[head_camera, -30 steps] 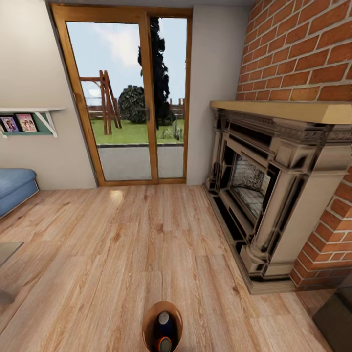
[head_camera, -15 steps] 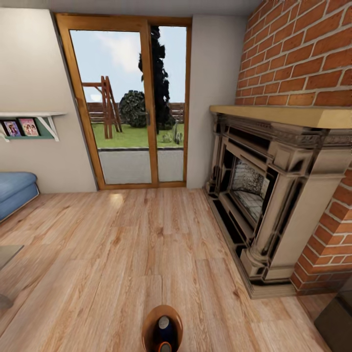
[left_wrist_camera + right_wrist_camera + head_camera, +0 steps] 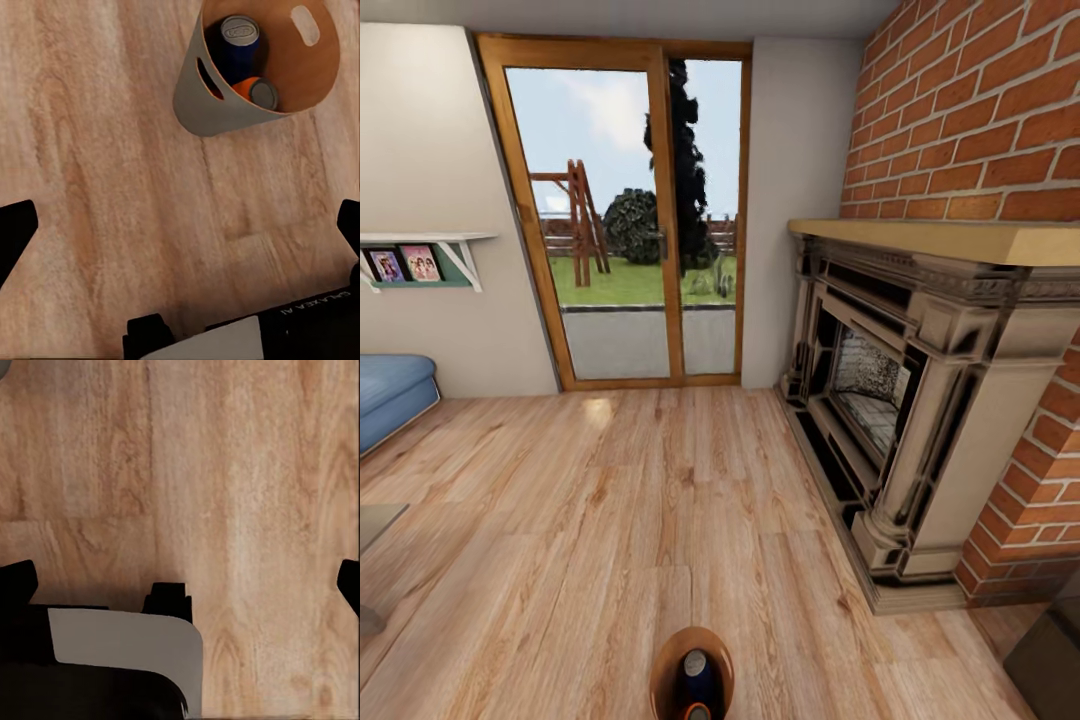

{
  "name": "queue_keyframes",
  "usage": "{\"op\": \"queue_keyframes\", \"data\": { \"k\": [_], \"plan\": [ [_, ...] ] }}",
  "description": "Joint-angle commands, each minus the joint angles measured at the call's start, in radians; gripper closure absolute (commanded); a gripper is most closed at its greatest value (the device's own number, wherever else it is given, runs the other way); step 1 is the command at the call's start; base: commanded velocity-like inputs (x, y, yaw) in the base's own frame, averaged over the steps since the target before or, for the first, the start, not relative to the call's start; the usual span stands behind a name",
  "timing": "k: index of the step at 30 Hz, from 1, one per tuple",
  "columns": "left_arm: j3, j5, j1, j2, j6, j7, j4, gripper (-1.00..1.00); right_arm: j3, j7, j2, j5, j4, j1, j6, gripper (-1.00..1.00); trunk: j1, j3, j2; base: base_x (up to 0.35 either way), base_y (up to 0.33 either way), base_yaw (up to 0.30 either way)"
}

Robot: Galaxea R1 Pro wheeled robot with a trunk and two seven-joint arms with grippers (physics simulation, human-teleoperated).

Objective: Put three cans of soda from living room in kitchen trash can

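Observation:
The tash can (image 3: 663, 668), pale grey outside and tan-brown inside, stands on the wood floor at the bottom middle of the head view. Inside it are an upright dark blue can of soda (image 3: 695, 670) and a leaning orange can of soda (image 3: 698, 712), the latter cut off by the frame edge. The left wrist view looks down into the tash can (image 3: 196, 105), where the blue can (image 3: 238, 37) stands and the orange can (image 3: 255, 91) leans beside it. My left gripper (image 3: 182, 232) hangs open over bare floor beside the bin. My right gripper (image 3: 184, 585) is open over bare floor too.
A stone fireplace (image 3: 900, 400) and its red brick chimney (image 3: 980, 110) fill the right side. Glass doors (image 3: 630, 210) are straight ahead. The blue sofa (image 3: 390, 395) and a wall shelf (image 3: 420, 262) sit at the left. A dark block (image 3: 1050, 650) is at the lower right.
The whole head picture has slid down a little, so the camera has moved. The bin sits slightly lower in the frame and less of the orange can shows.

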State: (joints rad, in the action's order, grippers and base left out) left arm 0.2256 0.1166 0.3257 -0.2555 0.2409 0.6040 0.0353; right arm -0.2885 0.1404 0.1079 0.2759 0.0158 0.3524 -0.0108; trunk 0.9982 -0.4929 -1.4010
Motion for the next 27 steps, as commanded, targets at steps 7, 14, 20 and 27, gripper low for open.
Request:
{"op": "queue_keyframes", "data": {
  "k": [7, 14, 20, 27],
  "plan": [
    [0.000, 0.000, 0.000, 0.001, 0.000, -0.031, 0.001, -1.00, -0.001, -0.118, -0.002, -0.001, 0.001, -0.002, 0.001, -1.00, 0.000, 0.000, 0.000, 0.000, 0.000, 0.000],
    [0.000, 0.000, 0.000, 0.001, 0.000, -0.034, 0.000, -1.00, -0.001, -0.130, -0.010, -0.001, 0.001, -0.018, 0.002, -1.00, 0.000, 0.000, 0.000, 0.000, 0.000, 0.000],
    [0.000, 0.000, 0.001, 0.001, 0.000, -0.035, 0.001, -1.00, -0.001, -0.133, -0.018, -0.001, 0.001, -0.037, 0.002, -1.00, 0.000, 0.000, 0.000, 0.000, 0.000, 0.000],
    [0.000, 0.000, 0.000, 0.001, 0.000, -0.035, 0.001, -1.00, -0.001, -0.133, -0.019, -0.001, 0.001, -0.039, 0.002, -1.00, 0.000, 0.000, 0.000, 0.000, 0.000, 0.000]
  ]
}}
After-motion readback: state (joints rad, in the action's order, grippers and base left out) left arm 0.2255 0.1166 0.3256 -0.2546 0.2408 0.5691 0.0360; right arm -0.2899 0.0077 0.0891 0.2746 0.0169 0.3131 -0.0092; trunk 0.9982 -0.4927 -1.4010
